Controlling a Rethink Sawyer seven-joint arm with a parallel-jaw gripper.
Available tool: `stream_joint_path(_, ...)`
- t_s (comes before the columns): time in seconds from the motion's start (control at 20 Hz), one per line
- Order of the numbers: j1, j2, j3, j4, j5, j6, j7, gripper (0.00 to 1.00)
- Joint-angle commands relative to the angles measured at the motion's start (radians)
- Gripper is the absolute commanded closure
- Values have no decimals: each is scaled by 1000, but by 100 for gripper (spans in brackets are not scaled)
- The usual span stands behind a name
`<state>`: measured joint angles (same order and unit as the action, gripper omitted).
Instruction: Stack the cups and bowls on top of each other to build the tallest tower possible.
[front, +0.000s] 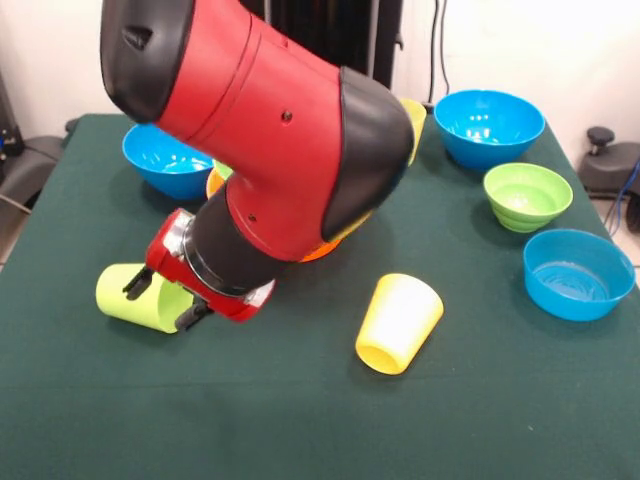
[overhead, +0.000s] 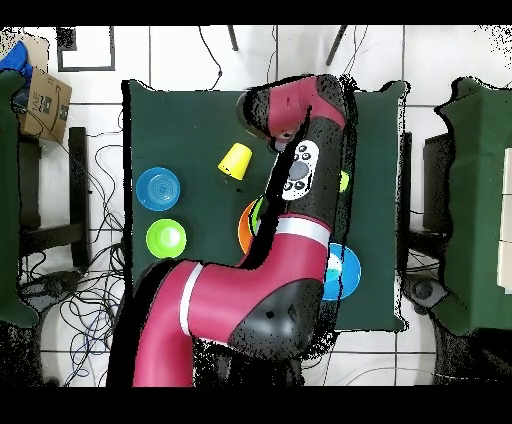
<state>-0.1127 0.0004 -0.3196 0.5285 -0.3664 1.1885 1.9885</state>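
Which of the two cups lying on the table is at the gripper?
The lime green cup, on its side with the gripper at it. The yellow cup also lies tipped, but apart in the open.

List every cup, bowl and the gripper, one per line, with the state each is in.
lime green cup: on its side, not yet between the gripper's fingers
yellow cup: on its side, free
orange bowl: mostly hidden behind the arm
left blue bowl: upright, empty
right blue bowl: upright, empty
small green bowl: upright, empty
shallow blue bowl: upright, empty
gripper: open, at the lime green cup
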Motion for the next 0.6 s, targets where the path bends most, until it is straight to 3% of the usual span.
stream_joint_path(0.05,5,117,37,-34,-56,97,-178,0)
stream_joint_path(0.3,1,142,19,-49,-44,115,-175,0)
stream_joint_path(0.6,0,160,-12,-79,-39,186,-244,0)
